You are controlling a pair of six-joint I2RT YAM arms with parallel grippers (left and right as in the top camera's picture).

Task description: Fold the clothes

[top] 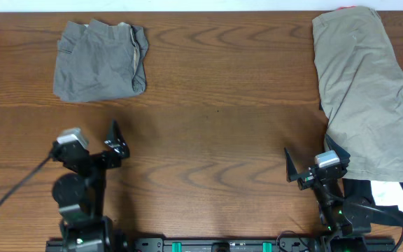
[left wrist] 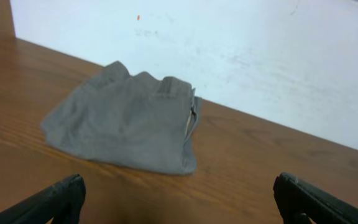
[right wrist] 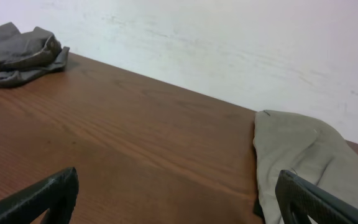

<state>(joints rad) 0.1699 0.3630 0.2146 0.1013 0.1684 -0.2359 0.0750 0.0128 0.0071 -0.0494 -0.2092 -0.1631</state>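
A mid-grey pair of shorts (top: 100, 61) lies folded into a compact bundle at the far left of the wooden table; it also shows in the left wrist view (left wrist: 126, 118) and small in the right wrist view (right wrist: 17, 53). A khaki-beige pair of shorts (top: 369, 91) lies spread out at the far right, draped over the table's right side, and shows in the right wrist view (right wrist: 309, 162). My left gripper (top: 110, 143) is open and empty near the front left. My right gripper (top: 310, 168) is open and empty near the front right, just left of the khaki pair.
Dark and white cloth (top: 387, 196) lies under the khaki pair's near end at the front right. A pale wall (left wrist: 229, 43) stands behind the table's far edge. Bare wood (top: 215, 112) lies between the two pairs.
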